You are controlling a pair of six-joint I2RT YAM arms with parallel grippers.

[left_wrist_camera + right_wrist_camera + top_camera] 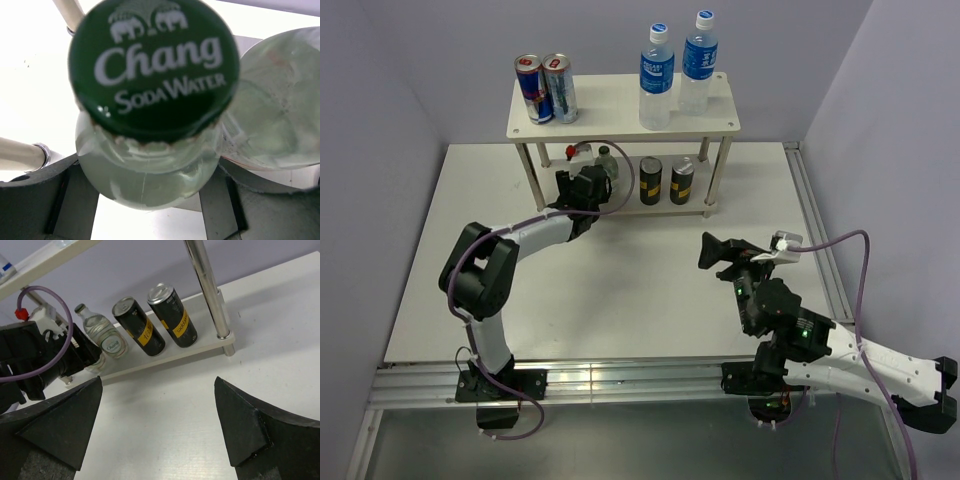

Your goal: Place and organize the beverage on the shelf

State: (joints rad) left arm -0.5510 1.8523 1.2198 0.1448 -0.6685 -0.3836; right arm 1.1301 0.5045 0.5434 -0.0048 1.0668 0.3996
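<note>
The cream shelf (610,108) stands at the back of the table. Two blue-labelled bottles (657,78) (698,62) stand on its top board. Two dark cans (651,181) (138,326) sit on the lower board (165,356). My left gripper (582,187) reaches in at the lower board's left end. It is shut on a small bottle (145,175) with a green cap (152,65). A second small bottle (280,115) (102,335) stands upright just to its right, close against it. My right gripper (725,250) (157,425) hovers open over the table in front of the shelf, holding nothing.
Two tall blue-and-silver cans (533,88) (560,87) stand on the top board's left end. Shelf legs (205,285) (22,152) flank the lower board. A purple cable (45,292) loops over the left wrist. Grey walls close the back and both sides.
</note>
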